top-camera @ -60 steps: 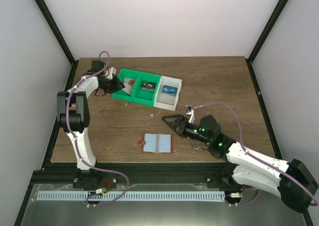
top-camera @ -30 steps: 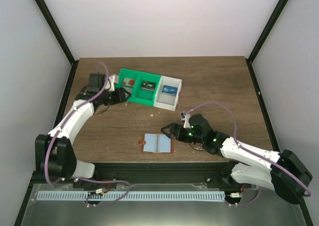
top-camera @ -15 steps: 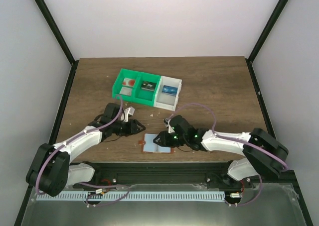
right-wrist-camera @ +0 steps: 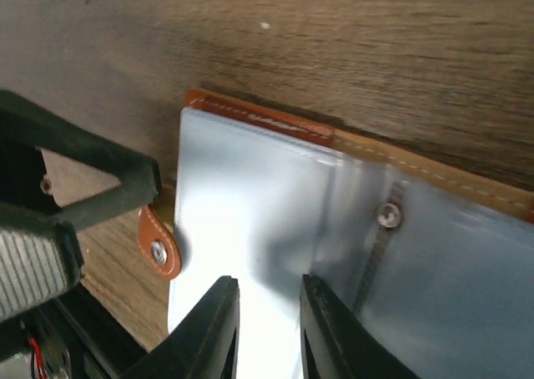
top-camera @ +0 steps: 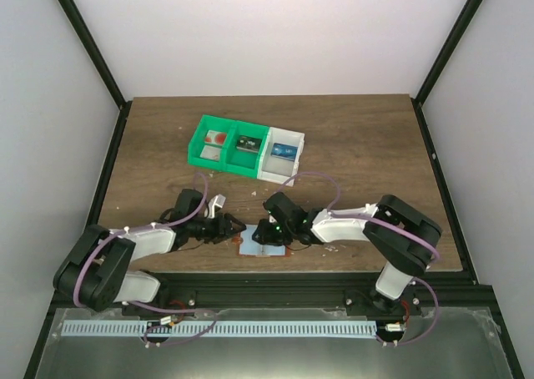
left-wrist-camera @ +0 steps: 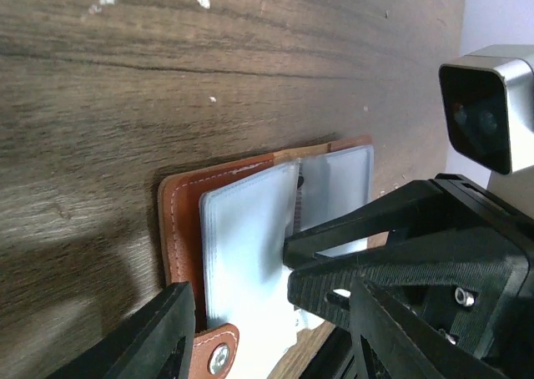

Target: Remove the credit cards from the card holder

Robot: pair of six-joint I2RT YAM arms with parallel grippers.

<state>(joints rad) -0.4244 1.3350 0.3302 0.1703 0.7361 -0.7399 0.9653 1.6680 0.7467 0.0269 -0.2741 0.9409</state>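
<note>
Brown card holder [left-wrist-camera: 242, 254] lies open, blue card [top-camera: 284, 152] in bin [top-camera: 224, 167], left gripper [left-wrist-camera: 269, 300] spread, right gripper [right-wrist-camera: 269, 291] unclear.

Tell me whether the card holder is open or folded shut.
The card holder is open, lying flat on the table: both pale inner pockets face up beside the centre fold, snap tab loose.

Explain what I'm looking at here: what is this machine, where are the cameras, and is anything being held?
Two robot arms, each ending in a two-finger gripper, are bolted at the near edge of the table. One picture looks down from above; the other two come from a camera on each wrist. On it lie an open brown card holder with pale pockets and a green-and-white bin. The left gripper hovers part open and the right gripper is at the card holder, how far open being unclear; neither visibly holds anything.
</note>
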